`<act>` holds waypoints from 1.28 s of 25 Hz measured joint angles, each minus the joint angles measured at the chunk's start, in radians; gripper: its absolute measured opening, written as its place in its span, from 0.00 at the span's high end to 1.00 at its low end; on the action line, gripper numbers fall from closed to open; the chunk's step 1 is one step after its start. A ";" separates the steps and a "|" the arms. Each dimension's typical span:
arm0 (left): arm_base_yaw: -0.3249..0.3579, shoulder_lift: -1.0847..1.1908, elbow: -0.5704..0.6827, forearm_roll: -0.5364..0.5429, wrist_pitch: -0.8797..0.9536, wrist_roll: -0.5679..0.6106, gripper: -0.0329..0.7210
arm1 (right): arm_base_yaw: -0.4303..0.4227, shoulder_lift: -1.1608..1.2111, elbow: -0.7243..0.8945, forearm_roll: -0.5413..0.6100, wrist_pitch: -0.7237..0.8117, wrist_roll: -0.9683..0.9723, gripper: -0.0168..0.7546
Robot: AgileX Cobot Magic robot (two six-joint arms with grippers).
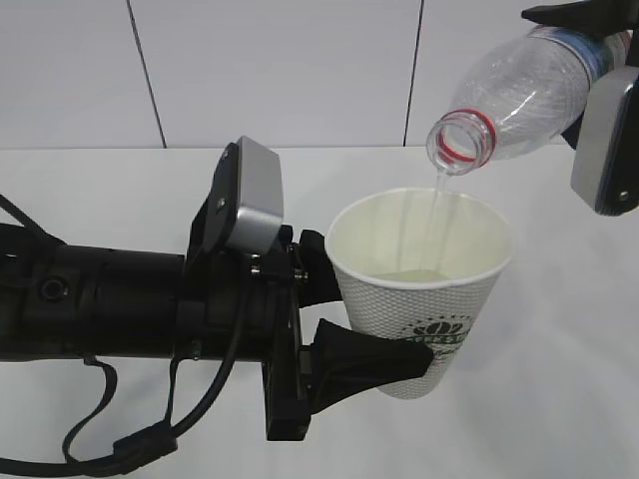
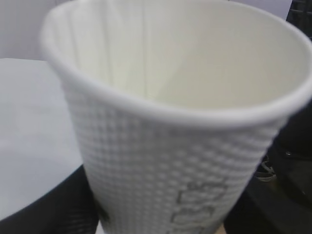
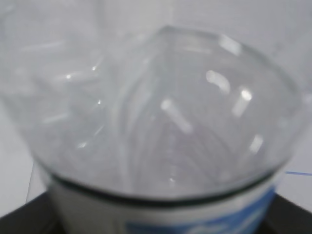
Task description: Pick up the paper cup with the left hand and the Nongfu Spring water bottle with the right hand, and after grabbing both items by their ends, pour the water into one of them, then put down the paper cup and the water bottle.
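From the outside, the left hand [image 1: 367,317] holds the paper cup [image 1: 424,299] upright above the white surface [image 1: 559,399], fingers [image 1: 364,361] clamped on its lower wall, while the right hand [image 1: 607,130] tips the bottle [image 1: 519,95] and water [image 1: 437,215] streams in. The left wrist shows the cup [image 2: 165,146] close up between dark fingers [image 2: 53,209]. The right wrist shows the bottle [image 3: 156,122] clamped between fingers [image 3: 29,217] at its label.

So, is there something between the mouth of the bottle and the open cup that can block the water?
Nothing visible does. The bottle, tilted in the right hand, has its mouth just above the rim of the paper cup held by the left hand. The water falls straight into the cup.
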 joint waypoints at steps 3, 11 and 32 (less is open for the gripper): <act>0.000 0.000 0.000 0.000 0.000 0.000 0.29 | 0.000 0.000 0.000 0.000 0.000 0.000 0.36; 0.000 0.000 0.000 0.000 0.000 0.000 0.29 | 0.000 0.000 0.000 0.000 -0.003 -0.002 0.35; 0.000 0.000 0.000 0.002 0.000 0.000 0.29 | 0.000 0.000 0.000 0.000 -0.004 -0.010 0.36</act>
